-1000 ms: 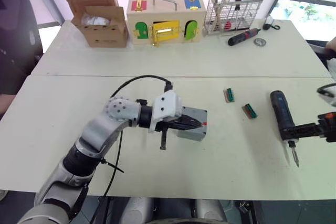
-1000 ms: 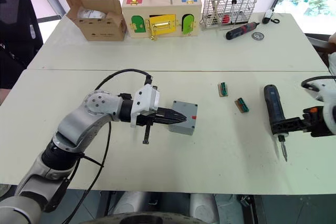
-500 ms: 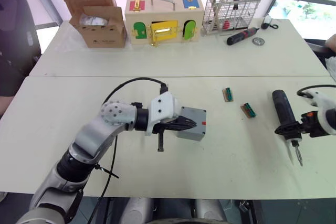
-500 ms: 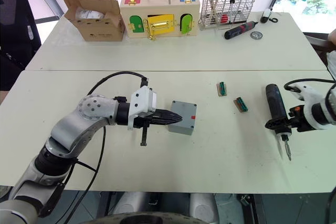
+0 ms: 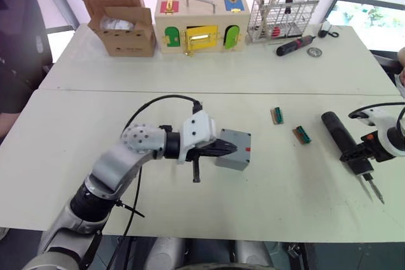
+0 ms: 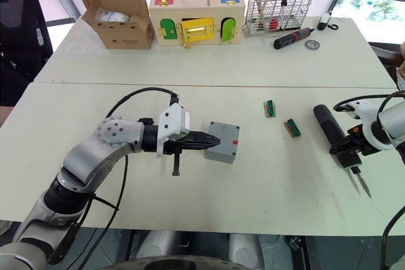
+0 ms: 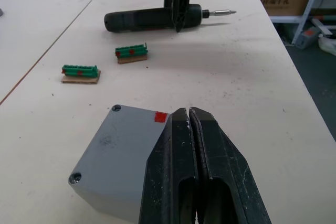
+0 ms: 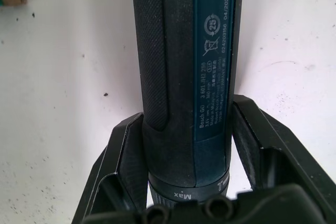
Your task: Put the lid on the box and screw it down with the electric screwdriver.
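Right tool (image 8: 181, 156): two black fingers clasped on either side of the thick dark blue-black cylindrical electric screwdriver (image 6: 333, 135), gripping near its bit end. Screwdriver now lies tilted at the right side of the pale counter (image 5: 285, 188), thin metal bit pointing near and right. Over the last second it has swung from nearly straight to this slant and drifted a little further right; cannot tell whether it is lifted clear of the counter.

Left tool (image 7: 190, 129): black fingers pressed together, clenched on nothing, tips held above the small grey square plastic box (image 5: 233, 149) at mid-counter. It has barely shifted.

The flat grey lid (image 7: 123, 142) already sits on the box, screw heads visible at its corners, red mark on the right side.

Reading: capping looks done; the screwdriver is in hand but well apart from the box, so driving has not begun.
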Robot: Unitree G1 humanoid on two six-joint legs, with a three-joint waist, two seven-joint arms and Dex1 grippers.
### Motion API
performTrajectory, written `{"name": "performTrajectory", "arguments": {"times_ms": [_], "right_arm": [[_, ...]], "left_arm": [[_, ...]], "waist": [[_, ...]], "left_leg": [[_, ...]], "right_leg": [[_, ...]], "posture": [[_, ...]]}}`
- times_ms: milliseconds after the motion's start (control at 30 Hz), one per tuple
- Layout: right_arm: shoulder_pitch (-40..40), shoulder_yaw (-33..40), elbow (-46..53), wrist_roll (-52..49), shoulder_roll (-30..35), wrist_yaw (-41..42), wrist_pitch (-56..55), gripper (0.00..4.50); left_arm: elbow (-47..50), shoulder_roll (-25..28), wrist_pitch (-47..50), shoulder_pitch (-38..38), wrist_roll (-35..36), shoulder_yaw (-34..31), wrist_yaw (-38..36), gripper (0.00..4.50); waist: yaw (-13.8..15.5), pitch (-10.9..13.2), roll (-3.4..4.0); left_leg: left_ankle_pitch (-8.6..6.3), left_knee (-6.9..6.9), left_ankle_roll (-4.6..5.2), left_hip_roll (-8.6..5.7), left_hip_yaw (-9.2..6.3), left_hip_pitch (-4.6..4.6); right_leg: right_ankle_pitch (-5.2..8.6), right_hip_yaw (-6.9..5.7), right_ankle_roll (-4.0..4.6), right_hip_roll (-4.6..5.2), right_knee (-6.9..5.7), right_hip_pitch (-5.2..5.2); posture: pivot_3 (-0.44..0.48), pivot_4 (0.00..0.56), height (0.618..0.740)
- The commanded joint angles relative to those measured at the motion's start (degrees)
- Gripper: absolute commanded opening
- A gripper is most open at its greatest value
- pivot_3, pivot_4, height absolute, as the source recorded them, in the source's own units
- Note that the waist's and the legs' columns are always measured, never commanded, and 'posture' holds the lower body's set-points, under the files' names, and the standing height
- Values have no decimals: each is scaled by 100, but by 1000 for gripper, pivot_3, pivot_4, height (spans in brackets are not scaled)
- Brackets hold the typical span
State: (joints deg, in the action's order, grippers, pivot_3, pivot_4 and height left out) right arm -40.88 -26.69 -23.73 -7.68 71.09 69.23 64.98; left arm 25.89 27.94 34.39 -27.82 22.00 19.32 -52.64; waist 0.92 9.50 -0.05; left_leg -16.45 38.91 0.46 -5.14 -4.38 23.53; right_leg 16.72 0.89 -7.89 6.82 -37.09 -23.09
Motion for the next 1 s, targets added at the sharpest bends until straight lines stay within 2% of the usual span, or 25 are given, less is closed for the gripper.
{"name": "performTrajectory", "arguments": {"times_ms": [33, 533, 700, 867, 1000], "right_arm": [[195, -307, -98, 247, -4, 355, -182, 1948], [-172, -470, -763, 1268, -338, 1194, -842, 1948], [-781, -264, -1007, 1373, -257, 1637, -873, 1948], [-2027, 378, -1267, 1016, -225, 1790, -44, 1948], [-2684, 1803, -648, 312, -254, 1180, 1320, 1948]], "left_arm": [[169, -39, -38, -60, 57, -43, 32, 0], [185, -121, -3, 35, 68, -66, 156, 0], [-276, -130, -232, -126, 17, -128, 12, 0], [-1118, -120, -664, -523, -5, -258, -382, 0], [-1822, -185, -961, -910, 24, -306, -703, 0]], "waist": [[1, 0, 0], [-4, -7, -13], [-13, -1, -1], [-49, 32, 71], [-22, 36, 81]], "left_leg": [[0, 0, 0, 0, -2, 0], [0, 3, -1, -4, -13, -1], [0, 5, -1, -7, -12, 0], [3, 0, -5, -5, 17, 12], [5, -18, -9, 1, 21, 32]], "right_leg": [[0, -1, 0, 0, 0, 1], [0, -6, 0, 0, 4, 10], [0, -6, 0, 1, 4, 9], [0, 11, 0, 3, -8, -26], [0, 9, 0, 2, -11, -60]], "posture": [[0, 150, 737], [0, 150, 737], [0, 150, 737], [0, 150, 737], [0, 150, 737]]}}
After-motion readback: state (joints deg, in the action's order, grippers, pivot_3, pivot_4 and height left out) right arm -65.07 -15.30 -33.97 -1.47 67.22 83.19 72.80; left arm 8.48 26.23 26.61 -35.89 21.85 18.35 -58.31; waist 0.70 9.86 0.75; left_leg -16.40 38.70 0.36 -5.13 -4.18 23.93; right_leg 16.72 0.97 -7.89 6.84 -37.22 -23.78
